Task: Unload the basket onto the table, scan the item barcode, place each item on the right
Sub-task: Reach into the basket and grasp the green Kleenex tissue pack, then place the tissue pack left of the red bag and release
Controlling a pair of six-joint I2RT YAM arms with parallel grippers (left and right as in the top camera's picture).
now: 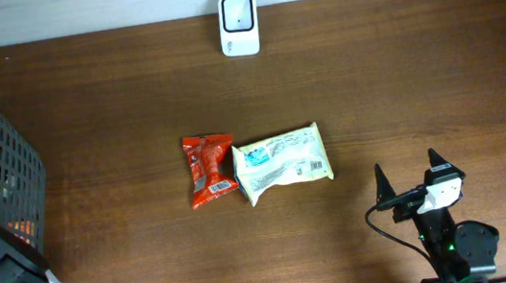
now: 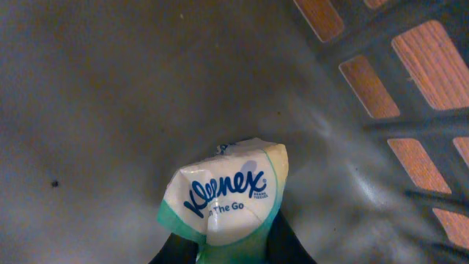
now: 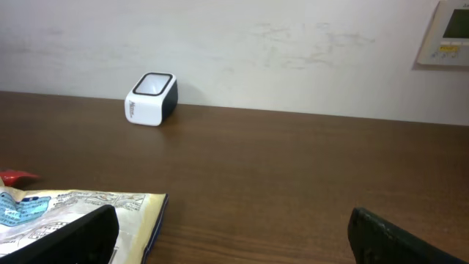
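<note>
Jutting lengthwise from left pincer (image 2: 233,249), Kleenex pack (image 2: 227,194).

- Overhead camera: high up, looking straight down on the table (image 1: 418,63), with the right claw (image 1: 405,161) at its lower edge.
- Right wrist camera: low behind that claw, facing ahead to the scanner (image 3: 152,99), which the overhead view shares.
- Left wrist camera: close, looking past the left claw (image 2: 233,251) and its pinched tissue pack (image 2: 227,194) into the basket (image 2: 381,81).

Crumpled Kleenex "On The Go" tissue pack (image 2: 227,194) at 6 o'clock, pinched between the two dark fingers of the left end effector (image 2: 233,249). Grey basket (image 2: 352,44) floor behind it, lattice wall at 2–3 o'clock. Brown tabletop (image 2: 432,62) shows through the openings.
</note>
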